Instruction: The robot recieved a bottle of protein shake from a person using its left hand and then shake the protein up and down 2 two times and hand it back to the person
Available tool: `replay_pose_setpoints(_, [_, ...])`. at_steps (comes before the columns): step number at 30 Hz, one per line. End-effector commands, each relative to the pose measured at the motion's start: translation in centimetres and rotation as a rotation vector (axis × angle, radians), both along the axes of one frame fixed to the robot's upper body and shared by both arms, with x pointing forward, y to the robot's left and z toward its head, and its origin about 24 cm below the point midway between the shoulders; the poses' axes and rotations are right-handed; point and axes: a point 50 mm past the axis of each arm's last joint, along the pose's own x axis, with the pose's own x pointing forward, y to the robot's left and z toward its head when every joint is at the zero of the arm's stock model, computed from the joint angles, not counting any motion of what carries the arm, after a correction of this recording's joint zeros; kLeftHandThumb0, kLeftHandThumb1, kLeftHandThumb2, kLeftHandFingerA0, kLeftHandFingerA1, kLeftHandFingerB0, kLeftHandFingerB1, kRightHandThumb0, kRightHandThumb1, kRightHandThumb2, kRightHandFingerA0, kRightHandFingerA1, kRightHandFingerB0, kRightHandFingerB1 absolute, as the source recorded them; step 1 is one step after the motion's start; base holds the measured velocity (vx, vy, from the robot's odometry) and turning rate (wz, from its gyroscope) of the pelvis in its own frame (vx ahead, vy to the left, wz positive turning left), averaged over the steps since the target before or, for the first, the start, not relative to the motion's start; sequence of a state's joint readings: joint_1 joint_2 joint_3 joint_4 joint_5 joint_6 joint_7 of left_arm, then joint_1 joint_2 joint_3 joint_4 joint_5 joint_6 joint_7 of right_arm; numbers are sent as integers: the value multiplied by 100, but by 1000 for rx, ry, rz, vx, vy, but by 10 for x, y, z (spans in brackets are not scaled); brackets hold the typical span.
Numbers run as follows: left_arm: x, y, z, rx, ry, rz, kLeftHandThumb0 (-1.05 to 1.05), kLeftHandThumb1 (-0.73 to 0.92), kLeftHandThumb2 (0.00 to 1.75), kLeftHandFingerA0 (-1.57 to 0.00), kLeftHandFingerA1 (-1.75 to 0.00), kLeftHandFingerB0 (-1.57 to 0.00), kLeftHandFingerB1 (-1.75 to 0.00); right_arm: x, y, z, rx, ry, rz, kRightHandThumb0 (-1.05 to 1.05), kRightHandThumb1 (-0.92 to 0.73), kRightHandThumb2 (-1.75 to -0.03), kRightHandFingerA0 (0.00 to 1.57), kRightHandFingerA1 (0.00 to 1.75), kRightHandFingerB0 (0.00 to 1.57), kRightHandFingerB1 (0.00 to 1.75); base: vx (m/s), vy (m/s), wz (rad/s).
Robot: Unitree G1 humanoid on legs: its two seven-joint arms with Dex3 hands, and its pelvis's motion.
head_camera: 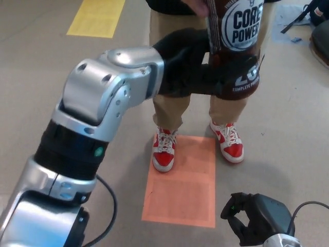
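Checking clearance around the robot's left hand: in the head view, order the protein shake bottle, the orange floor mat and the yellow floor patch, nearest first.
1. Protein shake bottle: inside the left robot hand.
2. Orange floor mat: on the floor below.
3. Yellow floor patch: far upper left.

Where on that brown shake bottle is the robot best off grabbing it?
Around the lower body of the bottle, coming from the robot's left: it stands upright, and the person's hand holds the top. The left hand wraps there now.

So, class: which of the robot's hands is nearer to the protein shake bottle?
Left. The left hand is wrapped around the bottle, touching it. The right hand hangs low near the picture's bottom edge, far below the bottle, holding nothing.
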State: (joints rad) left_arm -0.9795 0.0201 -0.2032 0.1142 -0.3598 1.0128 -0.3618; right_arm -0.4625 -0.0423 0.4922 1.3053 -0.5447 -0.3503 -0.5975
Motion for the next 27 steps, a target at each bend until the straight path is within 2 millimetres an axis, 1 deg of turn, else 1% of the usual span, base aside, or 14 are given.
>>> replay_pose_setpoints(1, [-6, -7, 10, 41, -29, 95, -74, 46, 84, -14, -45, 0, -13, -8, -13, -5, 1, 7, -33, -47, -53, -114, 106, 102, 89, 85, 0, 0, 0])
replay_pose_setpoints(2, [-7, -7, 10, 32, -78, 131, -69, 61, 59, -36, -38, -5, -21, -8, -13, -5, -1, 5, -31, -48, -53, -114, 107, 102, 89, 85, 0, 0, 0])
replay_pose_setpoints(3, [-8, -7, 11, 19, -120, 168, -69, 61, 59, -36, -38, -5, -21, -8, -12, -5, -5, 2, -28, -48, -53, -114, 107, 102, 89, 85, 0, 0, 0])
replay_pose_setpoints(4, [-10, -9, 9, -41, -242, 250, -37, 76, 64, -97, -50, -30, -31, -8, -12, -5, -4, 4, -26, -47, -53, -114, 106, 102, 89, 85, 0, 0, 0])
replay_pose_setpoints(5, [-12, -10, 9, -78, -317, 303, -24, 83, 65, -110, -52, -44, -34, -7, -11, -5, -2, 5, -25, -47, -53, -115, 107, 104, 89, 85, 0, 0, 0])
replay_pose_setpoints(6, [-13, -10, 8, -93, -355, 329, -24, 83, 65, -110, -52, -44, -34, -8, -11, -5, 1, 5, -24, -47, -53, -115, 107, 104, 89, 85, 0, 0, 0])
replay_pose_setpoints(8, [-12, -9, 5, -98, -419, 366, -15, 85, 70, -114, -58, -78, -51, -9, -12, -5, -3, 6, -22, -46, -53, -115, 109, 105, 89, 85, 0, 0, 0])
replay_pose_setpoints(10, [-12, -7, 6, -77, -466, 380, -18, 86, 68, -114, -61, -86, -59, -9, -12, -5, -2, 2, -22, -46, -53, -115, 109, 106, 90, 86, 0, 0, 0])
replay_pose_setpoints(12, [-10, -6, 6, -63, -486, 386, -22, 86, 66, -115, -69, -83, -77, -9, -12, -5, 2, 5, -25, -46, -53, -114, 108, 105, 89, 86, 0, 0, 0])
replay_pose_setpoints(14, [-9, -4, 4, -69, -485, 392, -22, 85, 66, -114, -68, -84, -74, -9, -12, -6, 5, 17, -26, -48, -56, -109, 107, 104, 89, 81, 0, 0, 0])
replay_pose_setpoints(16, [-9, -3, 4, -75, -486, 392, -22, 84, 65, -115, -68, -85, -76, -8, -12, -5, 5, 15, -27, -47, -53, -113, 106, 103, 89, 84, 0, 0, 0])
replay_pose_setpoints(18, [-8, -1, 1, -90, -479, 394, -20, 83, 66, -117, -68, -82, -91, -6, -10, -4, 10, 7, -25, -48, -53, -113, 105, 102, 88, 85, 0, 0, 0])
replay_pose_setpoints(22, [-6, 3, -5, -84, -459, 416, -20, 82, 66, -117, -68, -79, -98, -5, -9, -2, 3, -3, -20, -47, -53, -114, 106, 103, 89, 85, 0, 0, 0])
replay_pose_setpoints(27, [-9, 26, -51, 1, -422, 485, -23, 85, 66, -117, -73, -68, -102, -6, -10, -2, -8, -14, -6, -49, -53, -113, 104, 102, 88, 87, 0, 0, 0])
